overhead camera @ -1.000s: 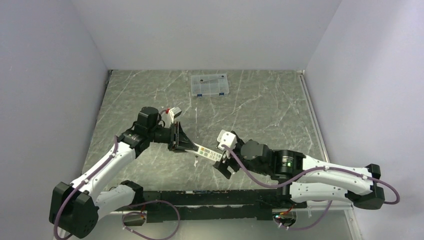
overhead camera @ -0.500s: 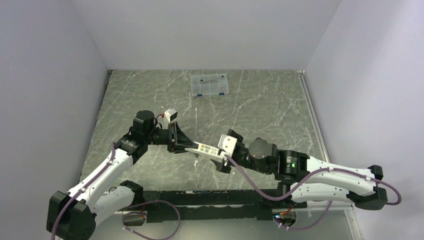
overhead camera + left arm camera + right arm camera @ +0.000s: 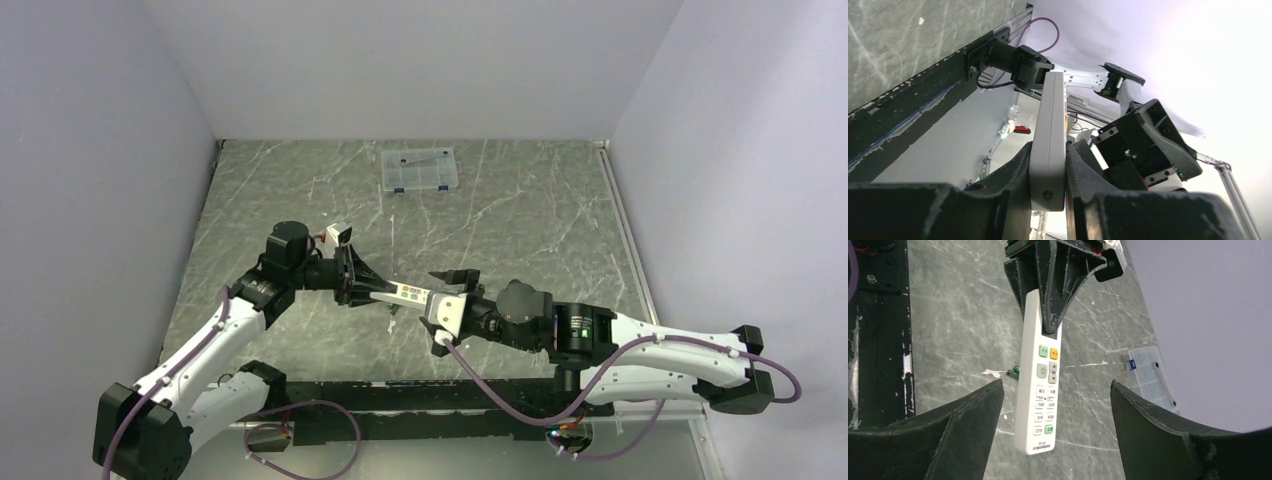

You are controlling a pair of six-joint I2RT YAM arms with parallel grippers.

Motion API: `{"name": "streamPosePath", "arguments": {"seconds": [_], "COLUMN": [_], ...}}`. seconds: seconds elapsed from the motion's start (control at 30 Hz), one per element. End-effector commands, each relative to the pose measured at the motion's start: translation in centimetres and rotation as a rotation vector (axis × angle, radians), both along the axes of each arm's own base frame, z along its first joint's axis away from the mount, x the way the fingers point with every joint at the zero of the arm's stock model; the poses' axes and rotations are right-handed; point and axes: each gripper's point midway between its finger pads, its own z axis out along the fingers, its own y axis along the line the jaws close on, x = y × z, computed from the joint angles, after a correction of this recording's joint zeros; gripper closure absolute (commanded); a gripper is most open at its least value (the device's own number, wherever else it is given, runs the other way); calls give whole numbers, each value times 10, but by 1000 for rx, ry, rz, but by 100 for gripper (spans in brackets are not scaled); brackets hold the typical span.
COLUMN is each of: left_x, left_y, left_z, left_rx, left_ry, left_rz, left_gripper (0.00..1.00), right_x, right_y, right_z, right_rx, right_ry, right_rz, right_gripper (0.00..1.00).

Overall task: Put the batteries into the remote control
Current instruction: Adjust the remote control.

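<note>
Grip on the left had not changed: the left gripper [image 3: 380, 293] stayed pinched narrowly on one end of the remote control [image 3: 1040, 390], holding it off the table [image 3: 300, 200] as a bar pointing toward the other arm. Its button face was turned up toward the right wrist camera, and the battery recess was out of sight. That arm had shifted a little but kept the remote control in about the same place over the table. Beneath the bar, on the marble, lay what was probably a battery [image 3: 1013, 372], small, dark green and untouched; no other could be made out. The real change was on the right. The right gripper [image 3: 447, 307] had rolled over and swung up from below the free end, so its wide-open fingers now stood on either side of that end without touching it, holding nothing. That read as a handover or two-handed regrasp about to begin, likely to turn the back upward. Loading itself had not started.
</note>
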Motion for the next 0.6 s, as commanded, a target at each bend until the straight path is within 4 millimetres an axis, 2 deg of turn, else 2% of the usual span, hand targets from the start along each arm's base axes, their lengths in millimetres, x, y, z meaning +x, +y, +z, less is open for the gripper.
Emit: {"name": "streamPosePath", "arguments": {"seconds": [0.0,0.3,0.57], "left_x": [2,3,0], "left_y": [-3,-6,-6], "left_z": [27,34,33], "left_rx": [-87,-133,-137], "left_ry": [-21,37,66], "left_rz": [-13,-18,-39], "left_gripper": [100,100,100], "right_x": [-4,-3,6], "right_y": [5,10,5], "right_z": [10,-13,-11], "right_rx": [20,-70,-119], "right_ry": [-60,-143,-278], "right_rz": [40,9,-74], "right_gripper": [20,22,24]}}
